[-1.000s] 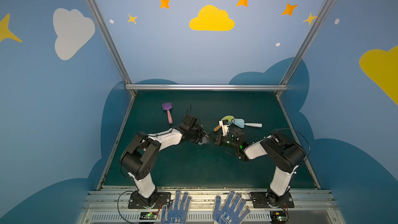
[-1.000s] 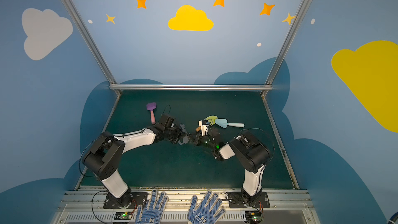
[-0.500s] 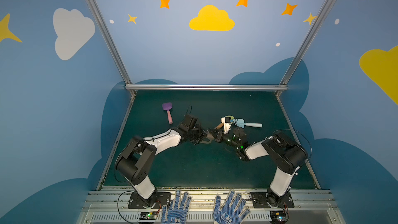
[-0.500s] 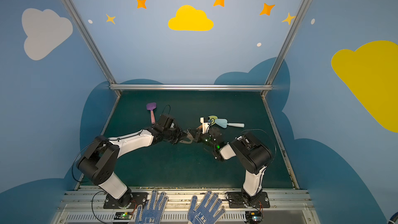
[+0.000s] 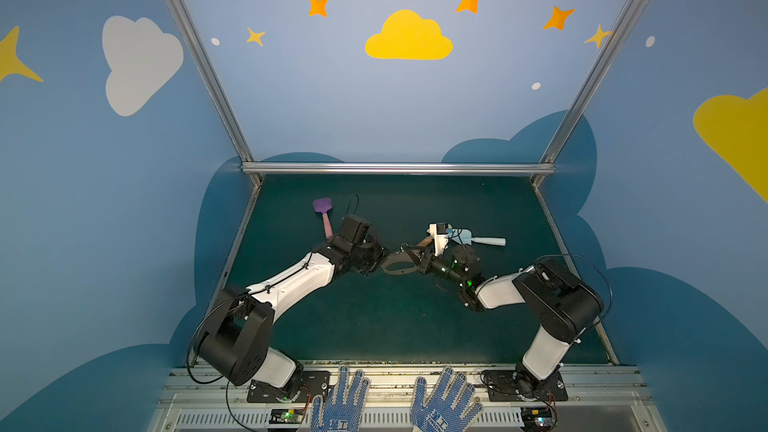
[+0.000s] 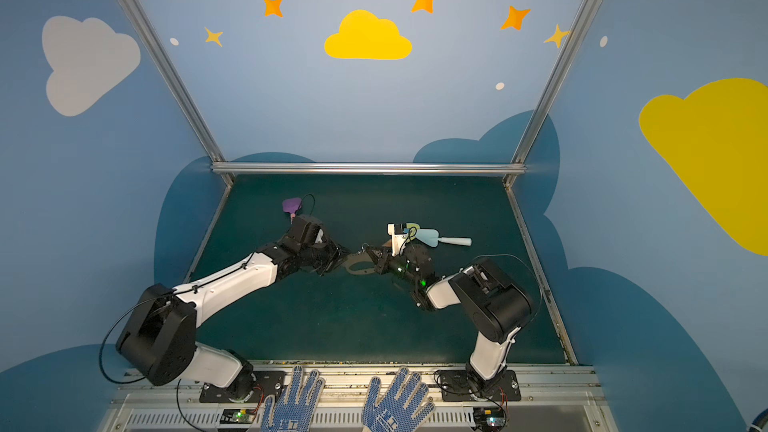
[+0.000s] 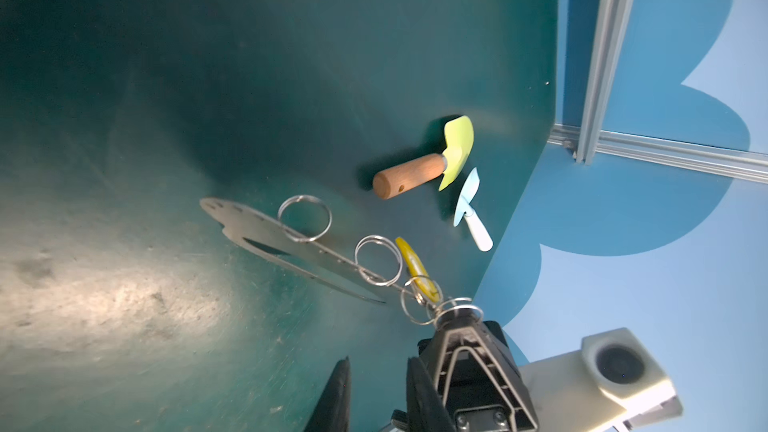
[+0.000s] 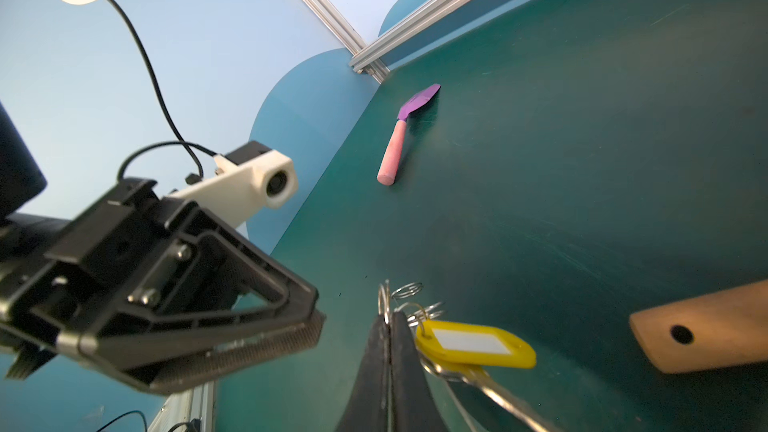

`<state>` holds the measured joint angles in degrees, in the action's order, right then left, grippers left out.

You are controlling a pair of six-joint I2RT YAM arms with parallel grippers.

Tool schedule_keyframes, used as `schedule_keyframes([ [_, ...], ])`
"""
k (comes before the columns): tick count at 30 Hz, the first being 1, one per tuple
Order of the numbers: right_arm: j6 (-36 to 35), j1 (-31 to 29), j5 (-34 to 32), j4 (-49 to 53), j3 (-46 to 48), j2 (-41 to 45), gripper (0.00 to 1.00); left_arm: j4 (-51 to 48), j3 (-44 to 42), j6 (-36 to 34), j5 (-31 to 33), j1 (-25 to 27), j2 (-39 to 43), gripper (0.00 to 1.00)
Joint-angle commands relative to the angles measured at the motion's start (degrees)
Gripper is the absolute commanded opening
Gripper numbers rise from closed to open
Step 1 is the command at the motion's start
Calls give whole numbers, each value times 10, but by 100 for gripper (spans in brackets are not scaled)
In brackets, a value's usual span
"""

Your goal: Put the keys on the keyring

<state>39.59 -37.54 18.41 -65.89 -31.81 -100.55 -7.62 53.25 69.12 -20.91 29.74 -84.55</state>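
**Mid-frame: keys (image 7: 415,280) at tip of keyring (image 7: 257,226)**

The right gripper (image 8: 388,320) is pinched tight on a metal ring of the keys, low centre in its wrist frame. The yellow tag (image 8: 473,342) dangles just beside the jaws. The left gripper (image 7: 378,367) stands parted, nothing between. In both top views the keyring sits centre frame, between the two grippers.

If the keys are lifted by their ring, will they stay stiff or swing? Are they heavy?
Likely floppy: the keys hang from loose rings, so they should swing and twist. Probably light, being small and thin. A thin ring pinched in the right gripper may slip.
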Motion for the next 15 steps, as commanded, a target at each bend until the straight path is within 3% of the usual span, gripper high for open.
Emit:
schedule_keyframes([
  [1, -6, 0, 24, -25, 7, 14, 0, -15, 22, -54, -5, -1, -4, 26],
  [7, -2, 1, 45, -27, 12, 21, 0, 46, 23, -89, -63, -1, -34, 23],
  [15, 10, 4, 65, -40, 12, 15, 0, 108, 5, -89, -78, 2, -39, 31],
])
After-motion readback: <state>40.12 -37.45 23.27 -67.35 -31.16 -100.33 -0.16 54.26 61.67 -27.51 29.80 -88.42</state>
